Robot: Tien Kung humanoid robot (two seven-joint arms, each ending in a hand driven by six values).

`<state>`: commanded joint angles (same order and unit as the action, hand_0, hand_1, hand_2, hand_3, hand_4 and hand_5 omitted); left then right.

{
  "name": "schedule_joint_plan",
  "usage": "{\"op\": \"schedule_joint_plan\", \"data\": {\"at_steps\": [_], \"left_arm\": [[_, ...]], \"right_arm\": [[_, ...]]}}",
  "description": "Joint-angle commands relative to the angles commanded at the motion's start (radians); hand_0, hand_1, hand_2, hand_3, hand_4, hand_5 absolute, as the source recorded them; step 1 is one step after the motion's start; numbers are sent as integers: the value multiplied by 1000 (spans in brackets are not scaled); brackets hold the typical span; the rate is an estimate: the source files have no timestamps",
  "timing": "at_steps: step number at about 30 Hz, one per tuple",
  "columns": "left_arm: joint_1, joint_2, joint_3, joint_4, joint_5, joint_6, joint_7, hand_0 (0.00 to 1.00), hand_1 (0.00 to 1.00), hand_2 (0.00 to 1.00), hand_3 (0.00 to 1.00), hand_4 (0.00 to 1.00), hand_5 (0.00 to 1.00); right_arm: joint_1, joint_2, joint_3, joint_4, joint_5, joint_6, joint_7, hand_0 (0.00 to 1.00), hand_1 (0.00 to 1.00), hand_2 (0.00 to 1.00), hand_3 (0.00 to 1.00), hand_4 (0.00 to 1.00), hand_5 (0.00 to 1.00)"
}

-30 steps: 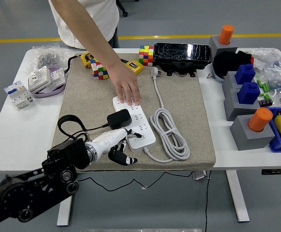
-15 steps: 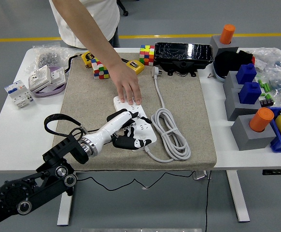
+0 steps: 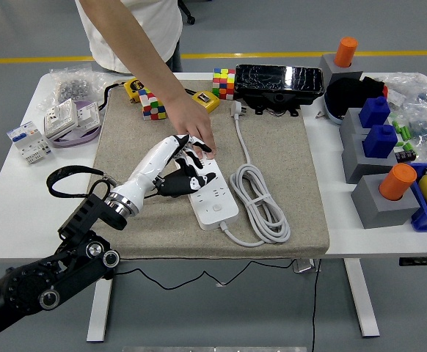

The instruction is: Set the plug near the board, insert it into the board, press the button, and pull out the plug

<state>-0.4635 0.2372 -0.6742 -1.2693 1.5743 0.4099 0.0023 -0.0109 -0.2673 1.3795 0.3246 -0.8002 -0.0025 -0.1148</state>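
head view shows our left hand (image 3: pixel 175 167) carried up and away from us along the power strip (image 3: pixel 207 189) in the last second. a second ago it lay low by the strip's near end with the black plug (image 3: pixel 175 183) just above it; now it sits over the strip's far half, fingers curled, with the plug's dark body showing under the palm. we judge that we are holding the plug, though the fingers hide most of it, and we cannot tell whether its prongs are in a socket or only resting over one. its black cord (image 3: pixel 67 178) has swung out to the left with the arm. we read this as the end of bringing the plug to the board and the start of inserting it.

the person's hand (image 3: pixel 194 130) has stayed pressed on the strip's far end and now touches or nearly touches our fingertips, so there is no room to go further that way. the strip's near end with its round button (image 3: pixel 217 208) is uncovered. on the right the coiled white cable (image 3: pixel 260 202) lies just beside the strip; on the left the beige mat (image 3: pixel 129 147) is open. our right arm is out of sight.
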Motion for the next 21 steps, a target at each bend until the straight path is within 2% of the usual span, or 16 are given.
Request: {"op": "schedule_joint_plan", "data": {"at_steps": [4, 5, 6, 11, 12, 17, 18, 21], "left_arm": [[-5, -7, -20, 35, 121, -42, 62, 834, 860, 819, 819, 973, 338], [-4, -8, -21, 41, 131, -47, 71, 834, 860, 819, 819, 973, 338], [-4, -8, -22, 45, 136, -49, 75, 867, 889, 843, 858, 998, 379], [-2, -9, -22, 73, 140, -51, 79, 867, 889, 843, 858, 998, 379], [-4, -10, -20, 81, 141, -53, 83, 815, 829, 785, 847, 998, 380], [-11, -12, -8, 111, 147, -58, 103, 815, 829, 785, 847, 998, 380], [-13, -13, -5, 118, 141, -58, 109, 700, 710, 693, 781, 984, 318], [-18, -19, 1, 138, 140, -54, 120, 700, 710, 693, 781, 984, 318]], "right_arm": [[0, 1, 0, -1, 0, 1, -1, 538, 626, 613, 550, 889, 415], [0, 1, -1, -1, 0, 1, -1, 538, 626, 613, 550, 889, 415], [0, 1, -1, -1, 0, 1, -1, 538, 626, 613, 551, 889, 415], [0, -1, -5, -2, 2, 1, -2, 538, 626, 613, 551, 889, 415], [1, -1, -5, -2, 2, 1, -2, 538, 626, 614, 551, 890, 414], [5, -4, -7, 0, 2, 1, -1, 538, 626, 614, 551, 890, 414], [5, -5, -8, 1, 2, 0, -1, 538, 625, 613, 551, 889, 415], [6, -7, -10, 1, 3, 0, -1, 538, 625, 613, 551, 889, 415]]}}
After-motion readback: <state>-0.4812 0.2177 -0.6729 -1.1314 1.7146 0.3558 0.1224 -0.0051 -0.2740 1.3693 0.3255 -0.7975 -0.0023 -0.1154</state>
